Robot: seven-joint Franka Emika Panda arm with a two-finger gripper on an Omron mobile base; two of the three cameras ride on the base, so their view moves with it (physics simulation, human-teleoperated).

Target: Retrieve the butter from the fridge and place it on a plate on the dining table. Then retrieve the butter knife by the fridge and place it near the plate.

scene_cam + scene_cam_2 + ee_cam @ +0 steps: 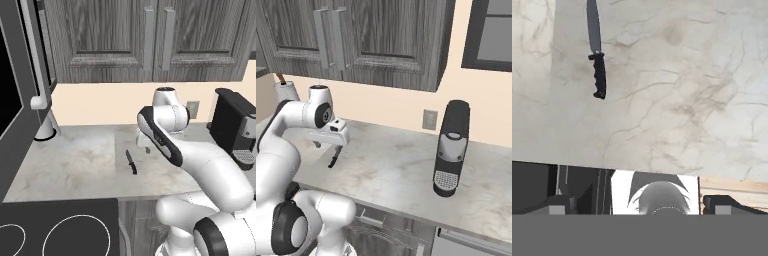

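The butter knife (pixel 131 161) lies flat on the marble kitchen counter (pixel 75 165), dark and slim, with its blade pointing toward the wall. In the hand view the butter knife (pixel 597 55) sits at the upper left, handle end nearest the fingers. My gripper (pixel 642 205) hovers above the counter just to the right of the knife, open with nothing between its fingers. From the base cameras the gripper (pixel 146 147) (pixel 326 147) points down beside the knife (pixel 333 161). The grey microwave hangs at the far left. The butter, the plate and the dining table are out of view.
A black coffee machine (pixel 235 125) (pixel 452 150) stands on the counter to the right. A white holder (pixel 45 130) stands by the microwave. A dark cooktop (pixel 60 230) borders the counter's near left. Dark wooden cabinets (pixel 150 40) hang overhead.
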